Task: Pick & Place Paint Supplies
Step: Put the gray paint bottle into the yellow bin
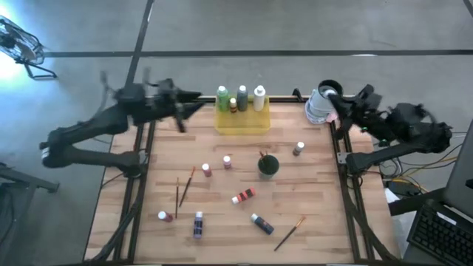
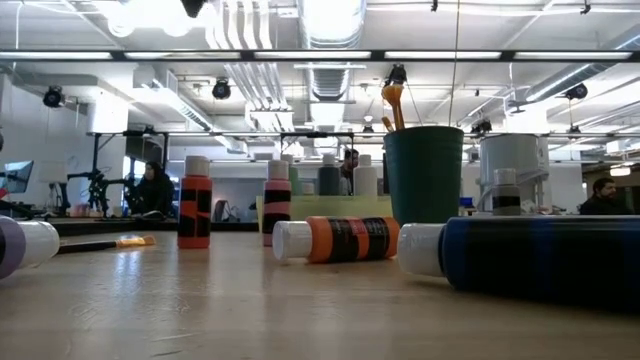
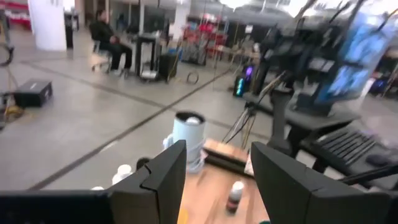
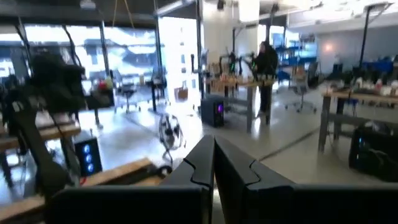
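Two arms up at the table's far edge: left gripper point(image 1: 194, 103) left of the yellow tray point(image 1: 242, 121), fingers apart, empty. Four bottles point(image 1: 241, 98) stand in the tray; loose bottles point(image 1: 243, 196) and brushes point(image 1: 186, 186) lie in front. Right gripper point(image 1: 336, 106) right of tray, fingers closed together, empty.

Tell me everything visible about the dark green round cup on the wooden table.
The dark green round cup stands upright, open end up, right of centre on the wooden table. It looks like smooth, opaque plastic with nearly straight walls. Orange-brown wooden paintbrushes stick up out of it past the rim. In the high view nothing on the table touches it; a brown-bodied bottle stands apart. Neither gripper is near it.
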Robot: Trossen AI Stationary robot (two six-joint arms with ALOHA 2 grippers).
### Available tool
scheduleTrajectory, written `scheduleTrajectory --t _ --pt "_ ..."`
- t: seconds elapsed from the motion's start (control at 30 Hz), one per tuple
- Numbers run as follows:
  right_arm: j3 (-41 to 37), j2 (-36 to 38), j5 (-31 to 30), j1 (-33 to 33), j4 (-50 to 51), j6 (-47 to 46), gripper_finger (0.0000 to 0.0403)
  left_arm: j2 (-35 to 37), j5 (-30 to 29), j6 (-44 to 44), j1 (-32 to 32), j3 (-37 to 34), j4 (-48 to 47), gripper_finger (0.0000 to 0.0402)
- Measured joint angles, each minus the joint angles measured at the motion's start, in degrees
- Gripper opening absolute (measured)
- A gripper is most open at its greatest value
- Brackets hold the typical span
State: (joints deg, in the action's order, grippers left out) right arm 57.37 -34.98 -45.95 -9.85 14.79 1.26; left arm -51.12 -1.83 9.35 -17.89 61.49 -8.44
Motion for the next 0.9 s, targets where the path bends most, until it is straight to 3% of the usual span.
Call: scheduleTrajectory --t 0.13,0.33,0.47,0.63,0.9 --pt "3.5 -5.7 1.0 0.0 10.5 -11.8 0.0008 7.5 0.5 -0.8 0.1 0.0 -3.5 0.0186" --pt "12.1 -14.3 7.3 0.0 44.1 -43.2 0.0015 14.0 0.5 -3.8 0.1 0.0 -4.7 0.0186" --pt "15.0 -20.1 12.0 0.0 61.5 -57.3 0.0042 17.1 0.5 -4.4 0.0 0.0 -4.7 0.0186" --pt "15.9 -24.2 16.3 0.0 66.5 -63.6 0.0097 20.2 -2.1 -7.6 0.0 0.0 -11.0 0.0185" --pt "12.7 -26.0 19.7 0.0 65.6 -68.0 0.018 21.9 -21.0 -7.5 0.1 0.0 -27.7 0.0181"
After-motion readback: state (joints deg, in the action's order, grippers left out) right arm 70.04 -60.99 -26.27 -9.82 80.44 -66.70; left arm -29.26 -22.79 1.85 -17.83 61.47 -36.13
